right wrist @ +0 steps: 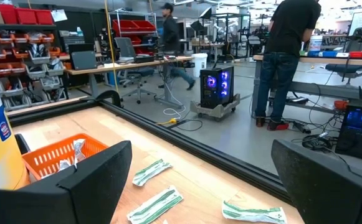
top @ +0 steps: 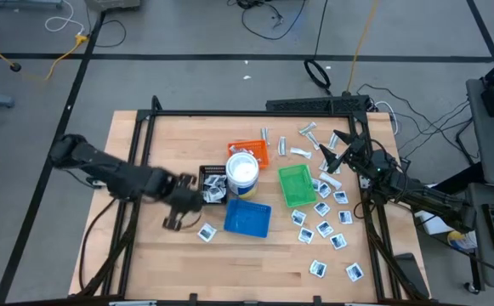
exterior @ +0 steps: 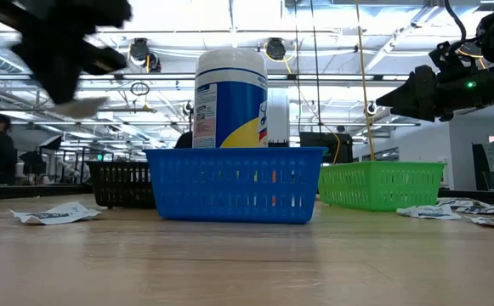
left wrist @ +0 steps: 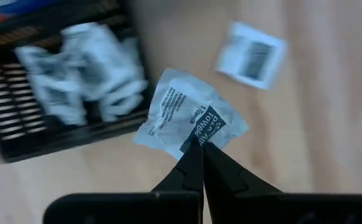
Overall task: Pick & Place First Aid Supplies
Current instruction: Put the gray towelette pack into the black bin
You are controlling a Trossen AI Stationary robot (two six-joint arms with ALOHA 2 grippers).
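The left gripper hangs above the counter, jaws clenched on one corner of a crumpled packet. Pinched so thinly, it could slip free short of the black tray just beside the jaws, which holds several packets. The right gripper waits well apart, jaws released.

The tub stands between the basket of packets on its left and another tray on its right.
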